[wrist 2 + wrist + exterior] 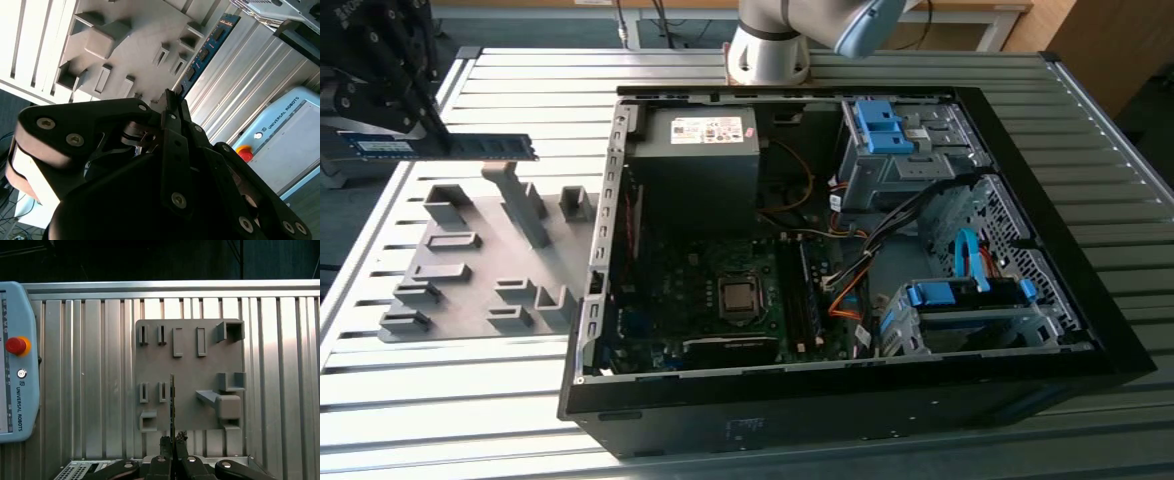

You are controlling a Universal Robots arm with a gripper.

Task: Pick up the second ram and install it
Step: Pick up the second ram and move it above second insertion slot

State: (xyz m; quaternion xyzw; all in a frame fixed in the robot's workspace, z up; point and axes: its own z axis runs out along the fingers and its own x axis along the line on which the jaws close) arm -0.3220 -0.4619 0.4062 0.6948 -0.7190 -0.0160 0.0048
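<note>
The second ram is a thin blue-green stick held level in the air at the exterior view's left, above the grey holder plate. My gripper is shut on the middle of it. In the first wrist view the ram is seen edge-on, reaching out from the gripper over the holder plate. In the second wrist view the ram runs away from the gripper. The open computer case lies to the exterior view's right, with its memory slots beside the processor socket.
The holder plate carries several upright grey blocks. The robot base stands behind the case. A teach pendant with a red stop button lies on the ribbed metal table. Cables and blue drive brackets crowd the case's right side.
</note>
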